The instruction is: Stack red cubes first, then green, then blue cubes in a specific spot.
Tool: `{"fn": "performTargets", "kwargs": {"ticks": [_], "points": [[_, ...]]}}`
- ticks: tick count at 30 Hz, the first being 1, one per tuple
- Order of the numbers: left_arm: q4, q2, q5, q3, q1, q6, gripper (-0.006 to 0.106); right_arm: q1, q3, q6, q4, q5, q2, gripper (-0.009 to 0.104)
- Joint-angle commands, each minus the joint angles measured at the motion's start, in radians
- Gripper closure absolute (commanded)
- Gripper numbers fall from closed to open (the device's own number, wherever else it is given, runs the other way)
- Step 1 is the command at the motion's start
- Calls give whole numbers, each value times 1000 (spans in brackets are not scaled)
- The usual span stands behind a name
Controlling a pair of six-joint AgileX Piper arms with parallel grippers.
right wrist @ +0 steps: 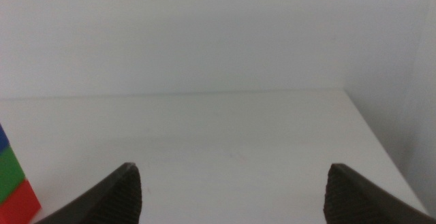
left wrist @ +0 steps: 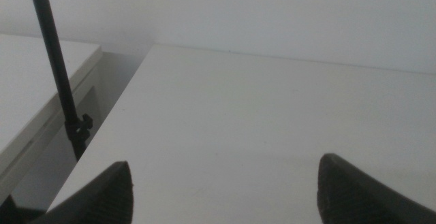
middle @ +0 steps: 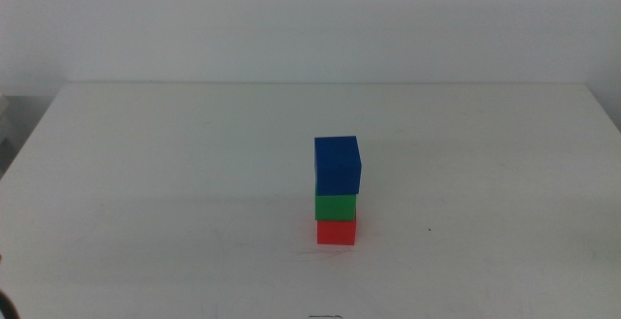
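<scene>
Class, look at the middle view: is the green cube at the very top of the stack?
No, the blue cube is on top, with the green cube in the middle and the red cube on the table.

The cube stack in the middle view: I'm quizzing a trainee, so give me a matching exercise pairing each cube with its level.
Things:
1. red cube
2. green cube
3. blue cube
4. left gripper

States:
A. top of the stack
B. on the table, bottom
C. open, holding nothing
D. middle level

Pairs: 1-B, 2-D, 3-A, 4-C
</scene>
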State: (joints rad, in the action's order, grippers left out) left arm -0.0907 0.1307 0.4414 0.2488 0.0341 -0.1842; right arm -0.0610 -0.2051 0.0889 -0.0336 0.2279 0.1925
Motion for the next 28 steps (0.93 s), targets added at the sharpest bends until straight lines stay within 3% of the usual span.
{"fn": "performTargets", "kwargs": {"ticks": [1,9,28], "points": [[-4,-22,-126,-10,-2,-3,9,7,51,-6,-13,-82,-66,4],[-1,-153,-191,-169,-2,-3,9,7,213,-6,-36,-84,-225,4],[-2,-166,-257,-275,-2,-3,9,7,216,-6,-39,-56,-224,4]]}}
